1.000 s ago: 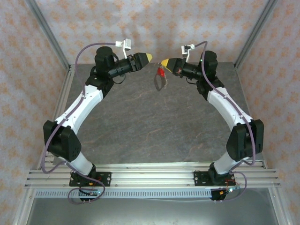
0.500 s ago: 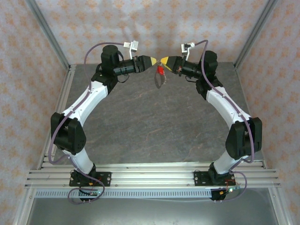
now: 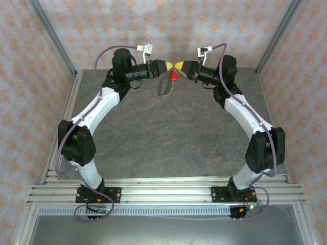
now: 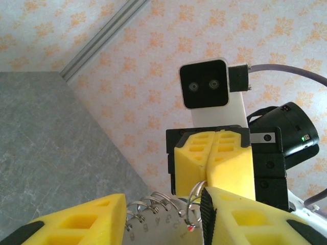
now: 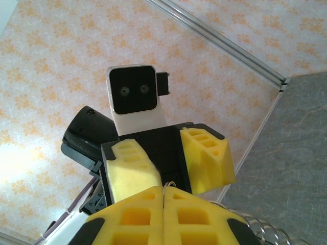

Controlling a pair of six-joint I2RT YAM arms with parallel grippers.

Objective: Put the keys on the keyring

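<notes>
**Grippers meeting tip to tip over the far table**

In the top view the left gripper (image 3: pixel 167 66) is nosing up to the right gripper (image 3: pixel 180 65). Beneath their tips the keyring (image 3: pixel 165 88), a thin floppy loop, is dangling above the grey table (image 3: pixel 153 132), with the tiny red key (image 3: pixel 174 76) hanging at its top. The left wrist camera is showing what the top view cannot: the left jaws are standing spread, with silvery coils between them. The right wrist camera is showing the right jaws pressed together, pinching a thin wire of the keyring at their seam.

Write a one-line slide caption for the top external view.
Above the table, right gripper, jaws shut, holds the keyring with the red key dangling, tip to tip with the open left gripper.
</notes>
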